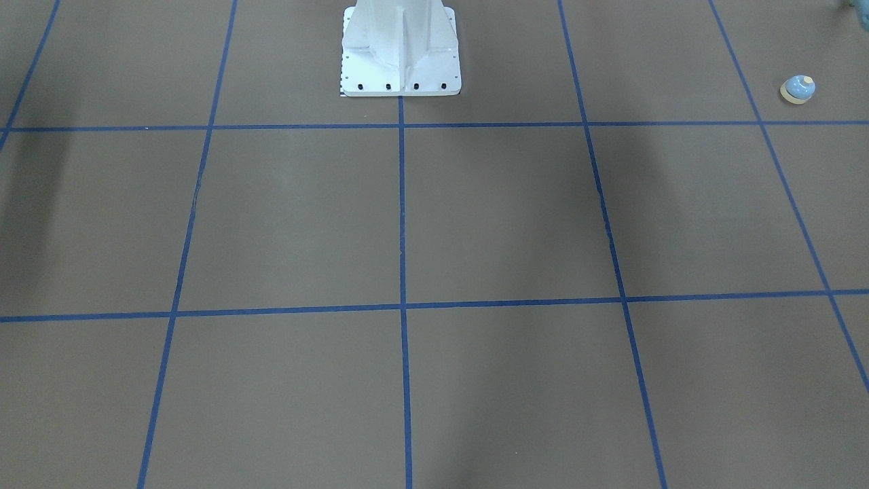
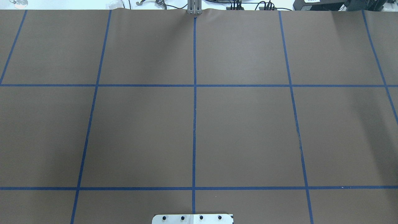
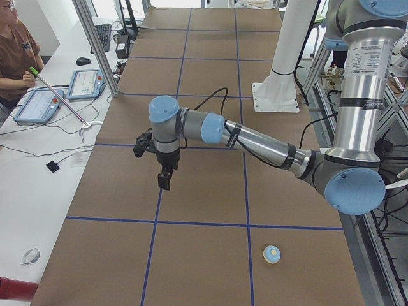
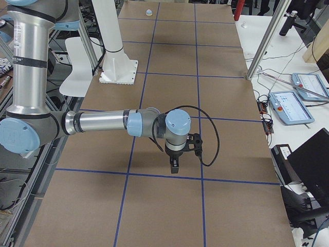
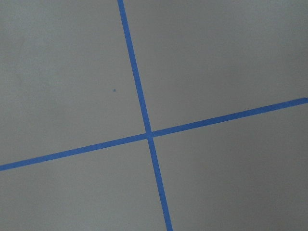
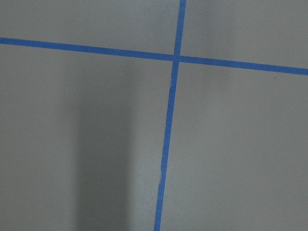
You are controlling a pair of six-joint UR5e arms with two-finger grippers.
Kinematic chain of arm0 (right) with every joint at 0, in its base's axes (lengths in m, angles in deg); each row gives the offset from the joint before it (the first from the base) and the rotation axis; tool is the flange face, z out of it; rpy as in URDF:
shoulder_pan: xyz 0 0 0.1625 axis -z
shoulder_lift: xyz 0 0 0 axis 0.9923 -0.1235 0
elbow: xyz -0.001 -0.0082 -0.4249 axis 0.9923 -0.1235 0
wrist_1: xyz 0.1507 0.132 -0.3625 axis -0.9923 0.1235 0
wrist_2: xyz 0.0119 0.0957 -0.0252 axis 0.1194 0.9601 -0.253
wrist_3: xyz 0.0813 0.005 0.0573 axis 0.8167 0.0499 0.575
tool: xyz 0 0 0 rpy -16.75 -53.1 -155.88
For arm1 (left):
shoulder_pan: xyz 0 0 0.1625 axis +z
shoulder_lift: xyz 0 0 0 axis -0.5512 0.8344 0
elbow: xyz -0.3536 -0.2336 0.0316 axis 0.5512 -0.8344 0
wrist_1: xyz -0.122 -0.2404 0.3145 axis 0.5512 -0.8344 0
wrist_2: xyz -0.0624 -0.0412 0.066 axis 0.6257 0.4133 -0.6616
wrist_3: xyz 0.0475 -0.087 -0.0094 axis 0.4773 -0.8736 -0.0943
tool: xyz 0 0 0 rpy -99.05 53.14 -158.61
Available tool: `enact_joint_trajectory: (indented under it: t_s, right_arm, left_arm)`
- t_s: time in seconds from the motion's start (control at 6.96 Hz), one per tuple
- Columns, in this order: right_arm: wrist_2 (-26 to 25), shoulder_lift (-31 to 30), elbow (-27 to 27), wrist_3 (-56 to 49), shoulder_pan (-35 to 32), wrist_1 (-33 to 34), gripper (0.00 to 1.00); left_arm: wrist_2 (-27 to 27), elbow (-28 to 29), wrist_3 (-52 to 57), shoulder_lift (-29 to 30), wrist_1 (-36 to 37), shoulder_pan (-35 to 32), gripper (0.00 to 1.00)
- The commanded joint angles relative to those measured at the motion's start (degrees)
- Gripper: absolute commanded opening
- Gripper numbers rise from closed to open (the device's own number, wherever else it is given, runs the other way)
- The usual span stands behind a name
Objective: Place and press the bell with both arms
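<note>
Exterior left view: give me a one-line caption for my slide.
Left arm hovers, gripper pointing down, over the blue-taped brown table; the bell sits apart, nearer the camera.

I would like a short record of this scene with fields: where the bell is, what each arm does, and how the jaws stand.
bell: bell upright on the table, near the end on the robot's left, nothing touching it
left arm: left arm reaches out over the table, apart from the bell
right arm: right arm reaches out over the table, far from the bell
jaws: nothing seen in them; open or shut cannot be told
stage: bell not yet picked up
</note>
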Motion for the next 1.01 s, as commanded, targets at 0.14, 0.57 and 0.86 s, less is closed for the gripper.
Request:
enact_joint_trajectory:
  t_s: [0.14,0.57,0.86]
  right_arm:
    - [-3.7,0.4,0.8,0.2,0.0,0.1,1.0]
    - [-2.3,-0.1,2.1,5.7,0.1,-0.1,1.0]
    - [-1.9,0.1,2.3,5.8,0.0,-0.1,1.0]
  left_arm:
    - [-13.5,-14.7,-36.5,-0.1,11.8,16.8,1.0]
    - [-30.6,-16.1,-72.1,-9.3,13.9,30.6,1.0]
    - [-35.3,-16.0,-87.2,-21.6,13.5,34.8,1.0]
